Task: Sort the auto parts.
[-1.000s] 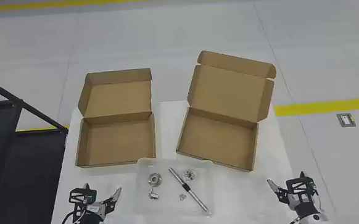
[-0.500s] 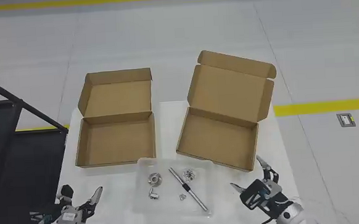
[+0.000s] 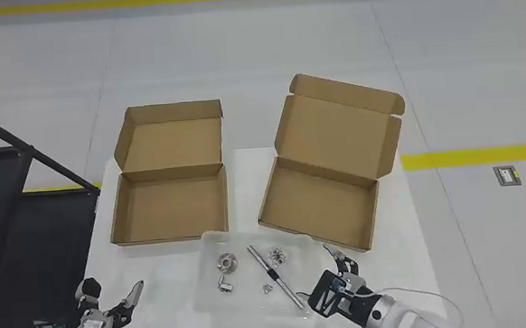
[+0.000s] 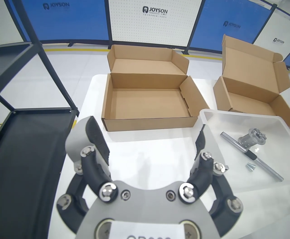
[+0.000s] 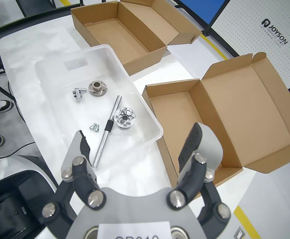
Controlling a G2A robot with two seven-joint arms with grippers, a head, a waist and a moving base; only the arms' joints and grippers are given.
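My left fingers [image 4: 97, 138] are spread wide over the glossy white bench [image 4: 147, 149], ribbed black pads bare and holding nothing. My right fingers [image 5: 190, 140] stand just as wide at the near end of the clear plastic tray [image 5: 126, 74], also empty. The parts lie in that tray: a slim polished rod [image 5: 113, 111] with a black band, a toothed hub [image 5: 124, 117] just beside it, a round flanged collar [image 5: 97, 88], an angular bracket [image 5: 78, 92] and two tiny screws [image 5: 94, 127]. Beyond stand two open cardboard boxes, the left box [image 3: 168, 206] square to the bench, the right box [image 3: 320, 201] turned askew. From above, the tray's walls barely show against the bench.
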